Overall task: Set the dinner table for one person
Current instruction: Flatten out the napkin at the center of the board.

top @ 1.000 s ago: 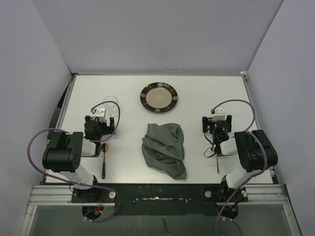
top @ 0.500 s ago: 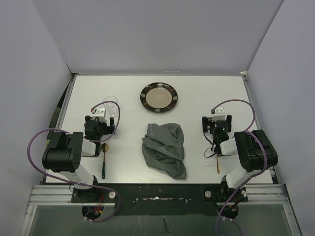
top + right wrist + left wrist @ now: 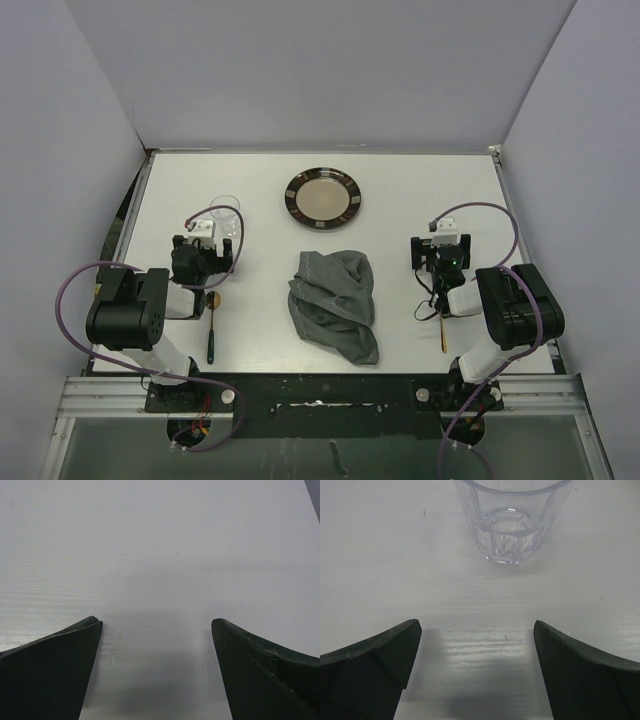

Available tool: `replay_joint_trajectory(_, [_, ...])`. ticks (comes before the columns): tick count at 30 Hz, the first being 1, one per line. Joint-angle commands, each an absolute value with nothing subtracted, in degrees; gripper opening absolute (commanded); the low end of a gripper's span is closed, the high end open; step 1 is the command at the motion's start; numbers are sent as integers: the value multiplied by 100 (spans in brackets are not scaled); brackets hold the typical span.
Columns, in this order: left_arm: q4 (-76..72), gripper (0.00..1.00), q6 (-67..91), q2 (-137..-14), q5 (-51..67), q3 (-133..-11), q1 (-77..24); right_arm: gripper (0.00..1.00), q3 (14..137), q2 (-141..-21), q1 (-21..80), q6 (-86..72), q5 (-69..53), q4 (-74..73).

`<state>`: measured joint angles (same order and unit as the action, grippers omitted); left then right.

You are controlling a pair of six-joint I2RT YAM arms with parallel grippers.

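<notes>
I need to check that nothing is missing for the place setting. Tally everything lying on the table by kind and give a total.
Plate: 1
Glass: 1
Cloth placemat: 1
Cutlery: 2, a dark-handled spoon and a gold-handled piece
Total on the dinner table: 5

the left gripper [image 3: 477, 625] stands wide apart; a clear glass [image 3: 510, 525] blocks the way straight ahead of it on the dinner table [image 3: 380, 555], apart from the fingers. bare tabletop lies ahead of the wide-apart right gripper [image 3: 157, 622]. a crumpled grey cloth [image 3: 335, 305] fills the middle between the arms, with a plate [image 3: 322, 197] beyond it. a blue-handled spoon [image 3: 211, 330] and an orange-handled utensil [image 3: 443, 332] lie beside the arms.
</notes>
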<state>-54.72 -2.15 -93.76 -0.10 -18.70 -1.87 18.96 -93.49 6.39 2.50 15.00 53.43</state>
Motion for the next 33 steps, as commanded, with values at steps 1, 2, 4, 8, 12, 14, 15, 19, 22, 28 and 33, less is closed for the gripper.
replay_joint_trajectory(1, [-5704,98,-220,-9185,51,-1938,-171,98,2057,-9335,615,188,1589,5643])
replay_joint_trajectory(2, [-5706,98,-220,-9184,45,-1942,-170,98,2059,-9335,615,188,1585,5643])
replay_joint_trajectory(4, [-5711,98,-220,-9189,45,-1942,-171,98,2061,-9334,614,187,1587,5647])
replay_joint_trajectory(8, [-5706,98,-220,-9185,45,-1940,-170,98,2064,-9343,613,190,1576,5653])
replay_joint_trajectory(12, [-5707,98,-220,-9185,42,-1942,-176,98,2052,-9352,613,207,1581,5676])
replay_joint_trajectory(14, [-5704,98,-220,-9183,49,-1936,-169,98,2067,-9360,611,219,1581,5663])
replay_joint_trajectory(15, [-5704,98,-222,-9184,50,-1942,-171,98,2059,-9354,612,209,1577,5661])
replay_joint_trajectory(19, [-5704,98,-218,-9183,47,-1942,-175,98,2035,-9298,615,245,1582,5682])
replay_joint_trajectory(22, [-5706,98,-220,-9184,48,-1942,-176,98,2125,-9092,619,283,1435,5366])
replay_joint_trajectory(28, [-5704,98,-221,-9185,48,-1943,-175,98,3999,-8607,1060,918,1521,2258])
replay_joint_trajectory(33, [-5704,98,-220,-9186,50,-1942,-175,92,6053,-8768,1088,1624,587,-499])
